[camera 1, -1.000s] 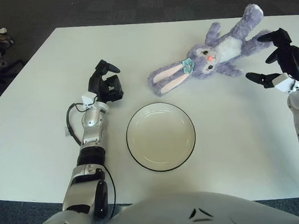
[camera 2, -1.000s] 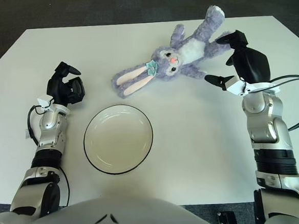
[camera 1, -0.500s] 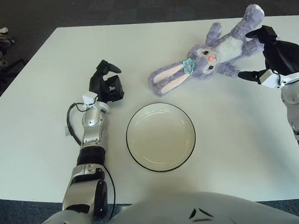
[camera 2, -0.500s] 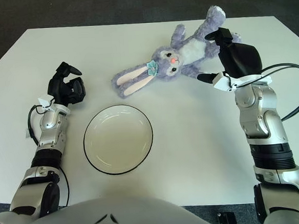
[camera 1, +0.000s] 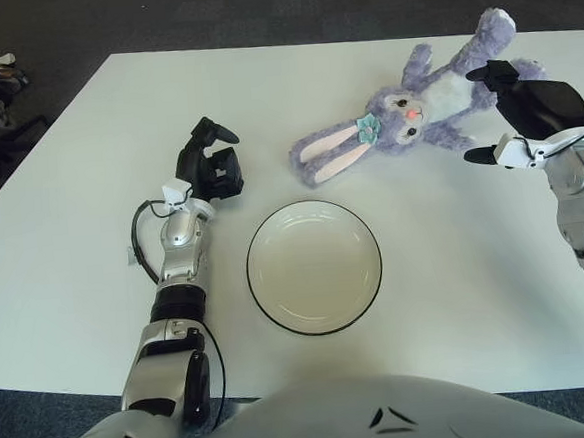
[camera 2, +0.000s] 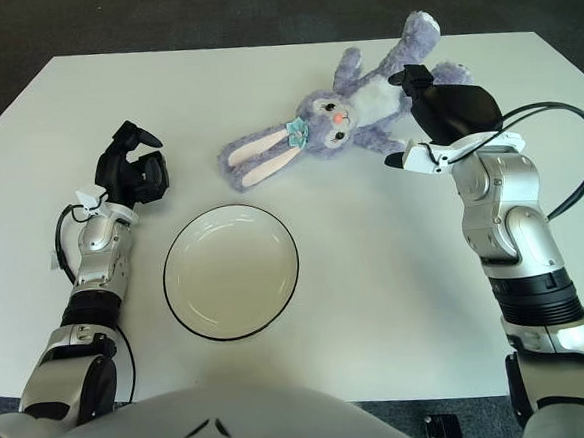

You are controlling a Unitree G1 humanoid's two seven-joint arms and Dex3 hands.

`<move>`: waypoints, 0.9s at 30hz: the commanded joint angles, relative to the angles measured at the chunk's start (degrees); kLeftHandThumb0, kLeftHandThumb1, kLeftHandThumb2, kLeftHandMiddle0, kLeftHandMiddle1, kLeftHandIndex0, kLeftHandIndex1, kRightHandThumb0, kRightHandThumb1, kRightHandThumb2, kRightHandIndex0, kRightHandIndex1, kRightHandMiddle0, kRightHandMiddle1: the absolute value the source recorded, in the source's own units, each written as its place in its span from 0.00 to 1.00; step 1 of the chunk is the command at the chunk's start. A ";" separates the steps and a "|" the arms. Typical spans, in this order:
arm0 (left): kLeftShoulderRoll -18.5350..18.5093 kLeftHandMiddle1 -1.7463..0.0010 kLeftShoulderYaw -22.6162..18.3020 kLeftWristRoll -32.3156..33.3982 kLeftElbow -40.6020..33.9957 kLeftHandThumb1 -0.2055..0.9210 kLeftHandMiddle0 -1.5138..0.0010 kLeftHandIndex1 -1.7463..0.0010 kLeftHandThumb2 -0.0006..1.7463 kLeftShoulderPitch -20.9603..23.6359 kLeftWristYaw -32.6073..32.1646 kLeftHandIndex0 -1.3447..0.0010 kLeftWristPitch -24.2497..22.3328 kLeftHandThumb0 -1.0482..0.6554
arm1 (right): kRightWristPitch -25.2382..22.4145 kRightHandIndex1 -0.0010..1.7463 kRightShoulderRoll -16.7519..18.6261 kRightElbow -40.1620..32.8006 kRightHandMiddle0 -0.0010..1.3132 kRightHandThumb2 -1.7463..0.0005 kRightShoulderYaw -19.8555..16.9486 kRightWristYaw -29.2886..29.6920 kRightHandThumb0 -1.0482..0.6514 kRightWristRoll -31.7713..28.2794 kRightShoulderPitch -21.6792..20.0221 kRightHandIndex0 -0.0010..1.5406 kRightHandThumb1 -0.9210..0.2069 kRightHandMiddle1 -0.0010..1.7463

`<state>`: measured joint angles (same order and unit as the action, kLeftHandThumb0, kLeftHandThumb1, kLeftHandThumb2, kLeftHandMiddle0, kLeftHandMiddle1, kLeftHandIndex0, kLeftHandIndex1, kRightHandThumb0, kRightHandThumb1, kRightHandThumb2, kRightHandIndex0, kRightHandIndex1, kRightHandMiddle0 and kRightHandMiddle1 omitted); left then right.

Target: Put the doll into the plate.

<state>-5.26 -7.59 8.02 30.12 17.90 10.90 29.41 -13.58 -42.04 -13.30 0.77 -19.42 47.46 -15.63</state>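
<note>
The plate (camera 1: 314, 267) lies nearest the robot, at the centre of the white table (camera 1: 65, 265); it is a round, shallow, cream dish with a thin dark rim, and it holds nothing. To the left of the plate, the left hand (camera 1: 208, 165) shows above the tabletop, near the plate's upper-left edge but apart from it; its dark fingers are curled inward and grasp nothing. Farther back and to the right lies the doll (camera 1: 414, 105), a plush rabbit resting face up on the table. Its fur is lavender, the belly is white, and the nose is a small orange-pink spot below two dark eyes. Two long ears with pink inner linings extend toward the left and point down toward the plate; a small teal bow sits at the base of the ears. One limb reaches toward the far right corner of the table. The doll is clear of the plate, with bare table between the ear tips and the rim. The right hand (camera 2: 435, 119) is at the doll's right side, over its lower body; the fingers are spread, one above the plush and one low beside it, and no grasp is closed.
</note>
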 commanded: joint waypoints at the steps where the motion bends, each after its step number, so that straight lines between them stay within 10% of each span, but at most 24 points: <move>1: 1.66 0.00 0.67 -0.04 4.18 0.60 0.25 0.00 0.64 -5.36 0.78 0.64 -0.49 0.36 | -0.84 0.44 -0.96 -0.72 0.00 0.57 1.46 -1.87 0.12 2.30 -1.93 0.05 0.43 0.10; 10: 1.74 0.00 0.32 0.80 5.08 0.58 0.27 0.00 0.66 -4.85 2.04 0.62 -0.34 0.36 | 0.71 0.05 -0.87 4.17 0.00 0.59 4.77 -0.67 0.08 5.57 -5.61 0.00 0.41 0.00; 27: 1.41 0.00 0.04 0.26 6.60 0.57 0.26 0.00 0.67 -4.37 2.61 0.62 0.24 0.36 | -0.20 0.00 0.29 5.45 0.00 0.63 7.78 0.86 0.07 12.24 -8.21 0.00 0.32 0.00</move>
<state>-5.23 -7.63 8.27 31.77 18.99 13.32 29.29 -13.23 -42.10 -6.99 8.17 -19.94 58.08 -23.56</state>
